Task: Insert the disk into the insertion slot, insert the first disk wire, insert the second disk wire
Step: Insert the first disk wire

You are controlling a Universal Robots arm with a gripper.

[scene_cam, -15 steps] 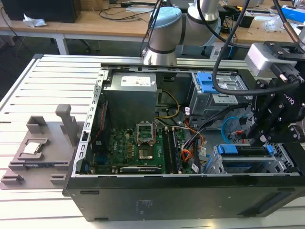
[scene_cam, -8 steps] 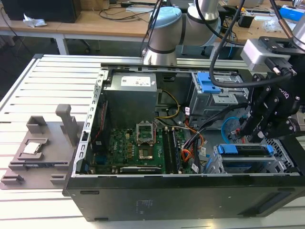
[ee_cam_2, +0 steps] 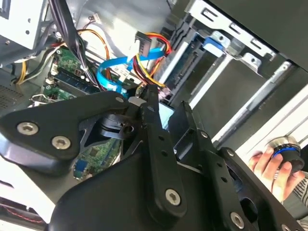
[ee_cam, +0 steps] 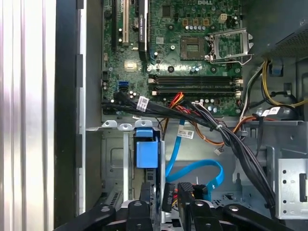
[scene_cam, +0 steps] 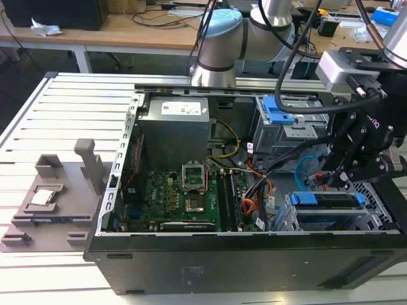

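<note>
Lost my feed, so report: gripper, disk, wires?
Gripper low beside light-blue cable. Disk sits in slot. Black wire bundle close alongside.

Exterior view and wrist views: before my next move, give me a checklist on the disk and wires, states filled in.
1. Disk in the insertion slot: ok.
2. Gripper close to the second disk wire, near the disk: ok.
3. Second disk wire's plug seated: cannot tell.
4. Orange, red and black wire bundle plugged in: cannot tell.
5. Person's hand on a knob, apart from the gripper: ok.
</note>
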